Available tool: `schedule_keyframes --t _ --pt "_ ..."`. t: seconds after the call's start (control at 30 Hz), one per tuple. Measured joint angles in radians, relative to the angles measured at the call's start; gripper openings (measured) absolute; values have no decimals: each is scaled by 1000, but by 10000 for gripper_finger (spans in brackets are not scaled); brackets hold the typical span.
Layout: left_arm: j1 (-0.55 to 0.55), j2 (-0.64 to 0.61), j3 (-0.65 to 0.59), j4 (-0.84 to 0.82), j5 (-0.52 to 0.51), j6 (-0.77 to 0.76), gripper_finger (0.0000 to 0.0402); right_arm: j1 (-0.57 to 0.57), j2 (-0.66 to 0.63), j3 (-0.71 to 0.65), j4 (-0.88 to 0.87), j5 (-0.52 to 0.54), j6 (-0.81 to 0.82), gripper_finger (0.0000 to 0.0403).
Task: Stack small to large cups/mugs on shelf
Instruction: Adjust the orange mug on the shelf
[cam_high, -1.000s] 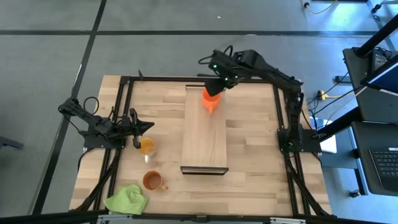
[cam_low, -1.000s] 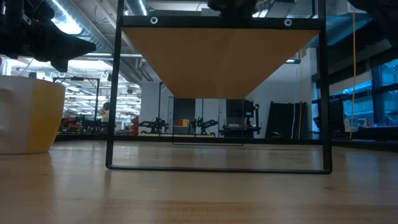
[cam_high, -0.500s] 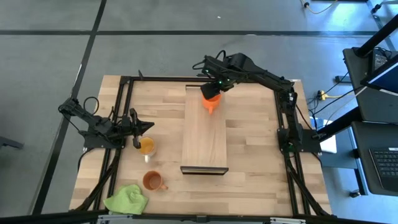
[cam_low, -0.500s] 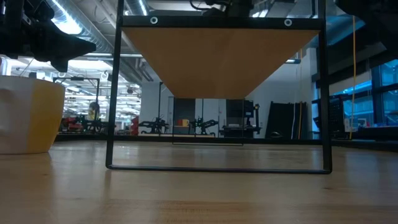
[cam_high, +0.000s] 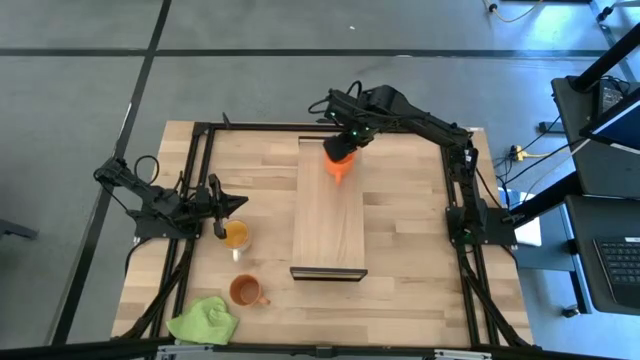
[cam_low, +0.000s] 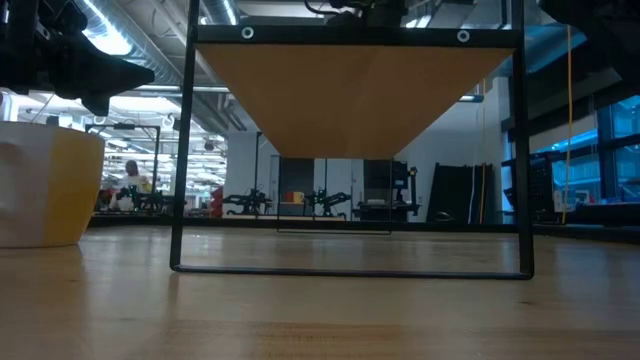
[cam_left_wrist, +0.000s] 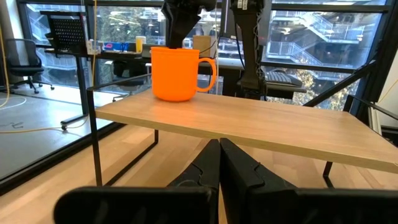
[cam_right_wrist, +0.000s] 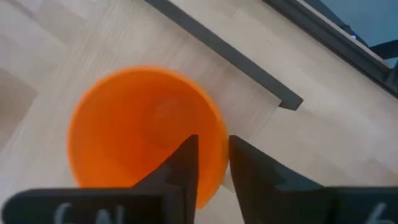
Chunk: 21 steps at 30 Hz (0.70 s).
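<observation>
The bright orange mug (cam_high: 339, 164) stands upright on the far end of the light-wood shelf (cam_high: 328, 222), its handle toward the near edge. My right gripper (cam_high: 345, 143) is over it, closing on its rim. The amber-yellow cup (cam_high: 236, 235) stands on the tabletop left of the shelf, and my left gripper (cam_high: 240, 205), shut, hovers just beyond it. The rust-brown mug (cam_high: 246, 291) stands nearer the table's near edge. In the left wrist view the orange mug (cam_left_wrist: 177, 73) rests by its base on the shelf (cam_left_wrist: 261, 124). My right gripper is closing on the orange mug's rim (cam_right_wrist: 214, 163), one finger (cam_right_wrist: 186, 158) inside the mug and one (cam_right_wrist: 249, 168) outside. The fingers come from above, pointing down. The mug stands upright with its base on the shelf's far end.
A lime-green cloth (cam_high: 204, 321) lies at the table's near left corner. The shelf stands raised on a thin black frame (cam_low: 180, 150). Black rails (cam_high: 200, 180) run along the table's sides. Most of the shelf top nearer than the orange mug is bare.
My right arm has lowered its gripper a little, staying over the shelf's far end. The orange mug has stayed at about the same place on the shelf.
</observation>
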Motion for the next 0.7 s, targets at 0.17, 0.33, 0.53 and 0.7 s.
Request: schedule_keyframes --t 0.17,0.33,0.53,0.7 --pt "0 0 0 0 0 0 0 0 0 0 0 -14 -34 52" --pt "0 0 0 0 0 0 0 0 0 0 1 -25 -80 22" --pt "0 0 0 0 0 0 0 0 0 0 2 -31 -137 8" --pt "0 0 0 0 0 0 0 0 -2 -19 12 -32 -263 6"
